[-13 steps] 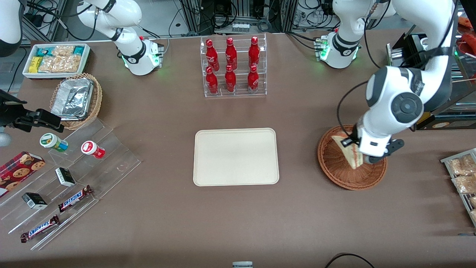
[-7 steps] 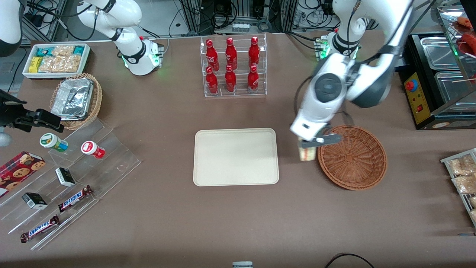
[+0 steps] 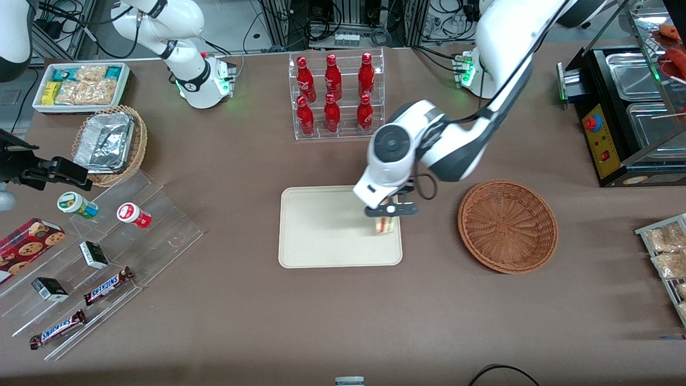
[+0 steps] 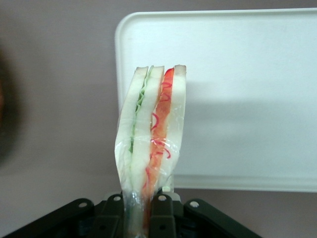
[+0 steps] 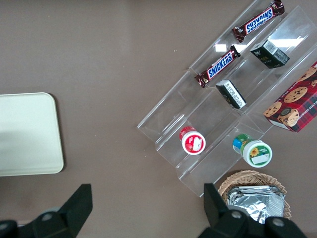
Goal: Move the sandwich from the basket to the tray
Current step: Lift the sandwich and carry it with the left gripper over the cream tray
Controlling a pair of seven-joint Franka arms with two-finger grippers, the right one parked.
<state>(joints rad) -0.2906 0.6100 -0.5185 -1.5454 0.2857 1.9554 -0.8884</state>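
Note:
My left gripper (image 3: 387, 213) hangs over the cream tray (image 3: 321, 225), close to the tray's edge nearest the basket, and is shut on the sandwich (image 3: 386, 224). The wrapped wedge (image 4: 151, 134) stands between the black fingers (image 4: 163, 213), its white bread, green and red filling layers facing the wrist camera. Below it lie the tray's rounded corner (image 4: 223, 99) and brown table. The reddish-brown wicker basket (image 3: 507, 226) sits with nothing in it toward the working arm's end of the table, apart from the gripper.
A clear rack of red bottles (image 3: 336, 96) stands farther from the front camera than the tray. Toward the parked arm's end are acrylic steps with Snickers bars (image 3: 107, 286), cups and boxes, a tan basket of foil containers (image 3: 107, 142) and a white snack bin (image 3: 80, 86).
The gripper carried the sandwich, already held above the basket, sideways and somewhat lower, past the basket's rim to above the tray. The basket still holds nothing.

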